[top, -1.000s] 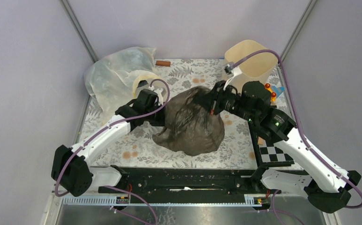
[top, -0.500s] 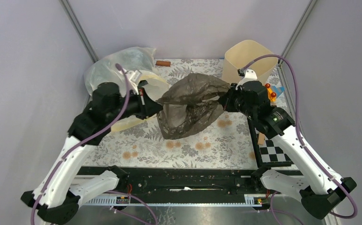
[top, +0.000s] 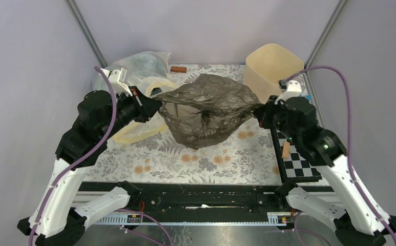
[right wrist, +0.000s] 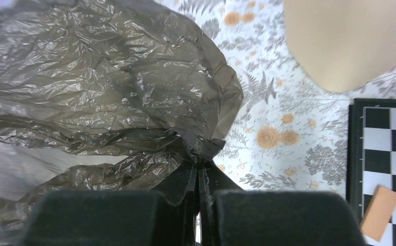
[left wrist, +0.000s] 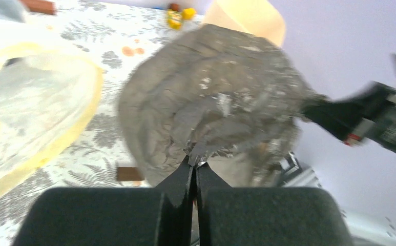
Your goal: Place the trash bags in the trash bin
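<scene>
You hold the thin, crinkly, dark brown-olive plastic bag [top: 206, 110] stretched above the floral tabletop [top: 211, 159], left jaws and right jaws clenched on opposite edges; carrying step, I judge; next, open the right jaws and set it back down mid-tabletop.

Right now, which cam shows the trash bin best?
Top external: the trash bin shows its full open mouth and near walls. Left wrist catches only a blurred upper part behind the trash bag; right wrist only a cropped piece of wall.
</scene>
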Robot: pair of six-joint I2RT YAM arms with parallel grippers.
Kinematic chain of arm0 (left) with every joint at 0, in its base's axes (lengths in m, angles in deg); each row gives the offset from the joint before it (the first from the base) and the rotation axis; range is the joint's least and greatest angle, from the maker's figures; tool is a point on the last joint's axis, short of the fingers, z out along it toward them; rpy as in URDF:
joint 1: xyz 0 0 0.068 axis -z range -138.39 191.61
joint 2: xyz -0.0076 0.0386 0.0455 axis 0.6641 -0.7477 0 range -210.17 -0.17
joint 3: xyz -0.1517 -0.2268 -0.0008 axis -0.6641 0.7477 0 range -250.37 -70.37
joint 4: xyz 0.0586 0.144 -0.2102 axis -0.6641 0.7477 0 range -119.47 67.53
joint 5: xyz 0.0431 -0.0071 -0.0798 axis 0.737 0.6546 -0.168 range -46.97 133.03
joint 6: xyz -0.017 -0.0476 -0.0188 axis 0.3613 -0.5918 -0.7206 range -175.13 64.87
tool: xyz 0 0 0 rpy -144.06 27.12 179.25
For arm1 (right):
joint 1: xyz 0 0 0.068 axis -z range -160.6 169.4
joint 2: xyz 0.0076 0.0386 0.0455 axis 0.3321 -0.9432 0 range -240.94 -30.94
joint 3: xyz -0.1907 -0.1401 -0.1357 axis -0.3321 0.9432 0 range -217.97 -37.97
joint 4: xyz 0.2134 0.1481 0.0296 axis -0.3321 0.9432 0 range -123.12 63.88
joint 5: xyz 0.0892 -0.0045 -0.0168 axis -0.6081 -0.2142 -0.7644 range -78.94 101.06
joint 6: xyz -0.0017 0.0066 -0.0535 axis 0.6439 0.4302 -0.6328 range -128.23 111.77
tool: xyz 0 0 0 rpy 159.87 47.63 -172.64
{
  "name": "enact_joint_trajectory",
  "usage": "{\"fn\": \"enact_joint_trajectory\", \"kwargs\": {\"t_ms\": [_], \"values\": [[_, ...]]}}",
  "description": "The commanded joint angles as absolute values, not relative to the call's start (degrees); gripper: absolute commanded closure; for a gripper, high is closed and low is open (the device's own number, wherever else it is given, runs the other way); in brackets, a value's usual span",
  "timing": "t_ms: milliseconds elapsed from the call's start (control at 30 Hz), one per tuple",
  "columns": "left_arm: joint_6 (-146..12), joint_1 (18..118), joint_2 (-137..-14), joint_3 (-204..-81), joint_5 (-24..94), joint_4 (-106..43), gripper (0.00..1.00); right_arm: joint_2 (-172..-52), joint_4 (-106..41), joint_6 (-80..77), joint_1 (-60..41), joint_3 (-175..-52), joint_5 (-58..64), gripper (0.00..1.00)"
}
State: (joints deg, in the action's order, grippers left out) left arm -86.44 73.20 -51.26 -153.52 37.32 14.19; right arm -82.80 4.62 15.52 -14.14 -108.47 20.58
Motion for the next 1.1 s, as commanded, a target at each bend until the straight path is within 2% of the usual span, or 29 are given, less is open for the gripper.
{"fn": "enact_joint_trajectory", "kwargs": {"t_ms": [0,133,333,433,533,567,667,800,933,1067], "values": [[-84.2,73.0,-52.9,-151.7,47.3,14.1,1.00,-78.4,6.2,14.3,-14.0,-112.1,28.0,1.00],[-83.2,73.0,-52.6,-147.1,46.2,10.9,1.00,-77.3,5.8,13.5,-13.9,-111.4,27.8,1.00],[-83.2,73.0,-53.0,-143.3,43.4,6.3,1.00,-78.0,4.1,12.2,-13.9,-111.0,21.0,0.93],[-84.5,73.0,-52.5,-139.3,38.4,0.4,1.00,-79.2,2.5,11.5,-14.0,-110.2,14.4,0.78],[-86.8,73.0,-52.0,-134.1,34.5,-5.2,1.00,-79.8,0.5,11.1,-14.0,-109.1,11.2,0.43],[-87.4,73.0,-52.0,-132.7,33.5,-6.4,1.00,-79.8,-0.1,11.2,-13.9,-108.7,11.7,0.39],[-87.7,73.0,-52.2,-130.1,32.5,-7.9,1.00,-80.9,-0.4,10.3,-14.0,-109.0,17.5,0.31],[-85.8,73.0,-52.2,-129.3,32.3,-7.1,1.00,-84.1,1.4,7.6,-13.9,-110.9,26.0,0.29],[-86.4,73.0,-50.5,-128.4,34.3,-7.3,1.00,-89.3,1.3,3.4,-14.0,-113.8,34.8,0.05],[-86.5,73.0,-49.1,-128.5,34.5,-7.1,1.00,-96.2,0.5,-1.2,-11.9,-118.7,38.7,0.00]]}}
